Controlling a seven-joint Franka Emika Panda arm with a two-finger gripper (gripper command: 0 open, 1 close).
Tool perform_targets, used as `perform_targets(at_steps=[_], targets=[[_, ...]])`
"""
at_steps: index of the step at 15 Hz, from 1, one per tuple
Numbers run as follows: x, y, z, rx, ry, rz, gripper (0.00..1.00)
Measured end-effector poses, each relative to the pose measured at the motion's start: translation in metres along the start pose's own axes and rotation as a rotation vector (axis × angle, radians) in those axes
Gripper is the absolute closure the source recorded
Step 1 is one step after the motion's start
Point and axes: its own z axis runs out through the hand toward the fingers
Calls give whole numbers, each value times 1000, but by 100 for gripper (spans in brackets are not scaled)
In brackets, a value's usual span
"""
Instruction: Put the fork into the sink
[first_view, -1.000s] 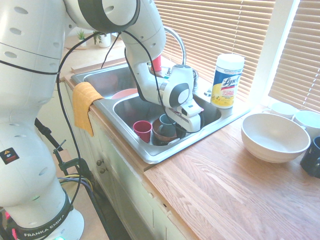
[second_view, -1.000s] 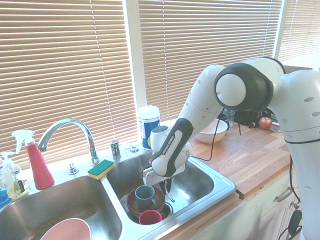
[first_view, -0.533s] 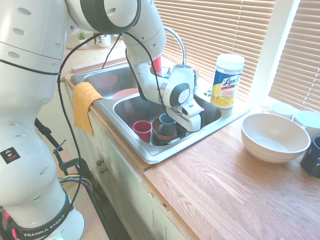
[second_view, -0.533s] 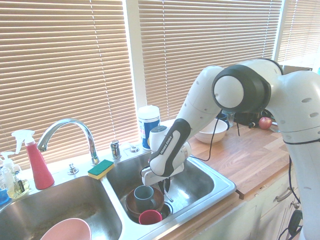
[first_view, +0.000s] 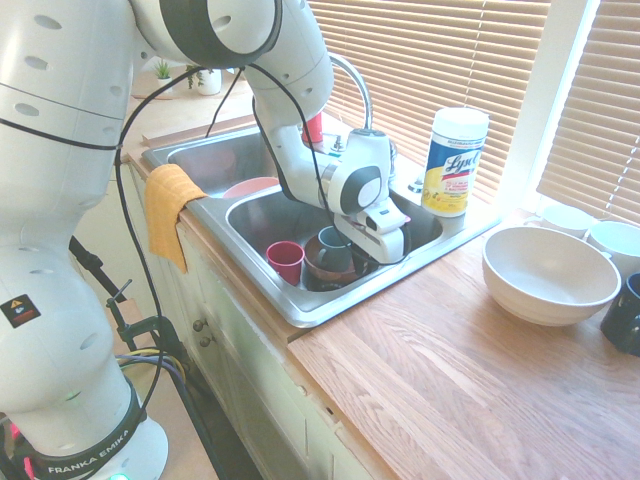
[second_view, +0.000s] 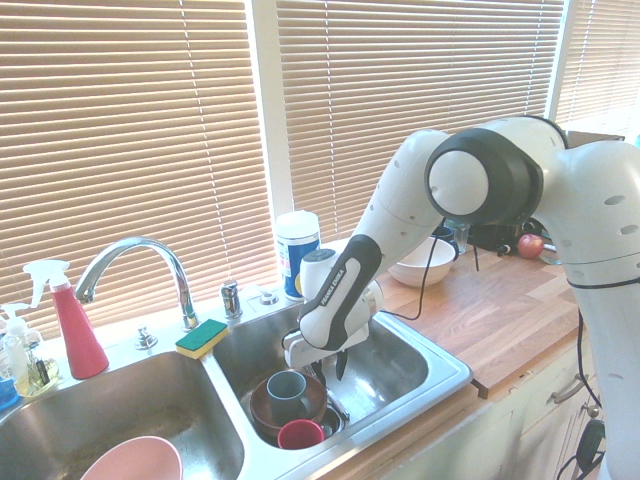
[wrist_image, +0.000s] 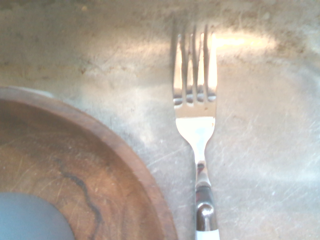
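In the second exterior view the arm (second_view: 398, 225) comes in from 2 o'clock, arching over the table (second_view: 490, 305) and dropping its wrist low into the basin of the sink (second_view: 397, 372) nearer the arm. The gripper (second_view: 329, 370) points downward, slightly tilted, and its fingers are open, one dark tip on either side of a gap.

The fork (wrist_image: 199, 132) lies on the metal floor of that basin, beside the brown bowl (wrist_image: 142, 172) and apart from its rim. Seen from the second exterior view, it is at about 3 o'clock from the bowl.

In that same view, the blue mug (second_view: 288, 393) sits in the brown bowl, with the red cup (second_view: 300, 434) at about 6 o'clock from the mug. The sponge (second_view: 202, 338) is at 10 o'clock, on the sink's divider; the pink bowl (second_view: 135, 462) is at 8 o'clock, in the other basin. The wipes tub (second_view: 297, 252) stands at 12 o'clock, behind the sink.
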Motion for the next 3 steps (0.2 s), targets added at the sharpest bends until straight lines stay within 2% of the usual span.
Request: perform_targets(at_steps=[3], targets=[[0, -9, -42, 34, 19, -11, 0]])
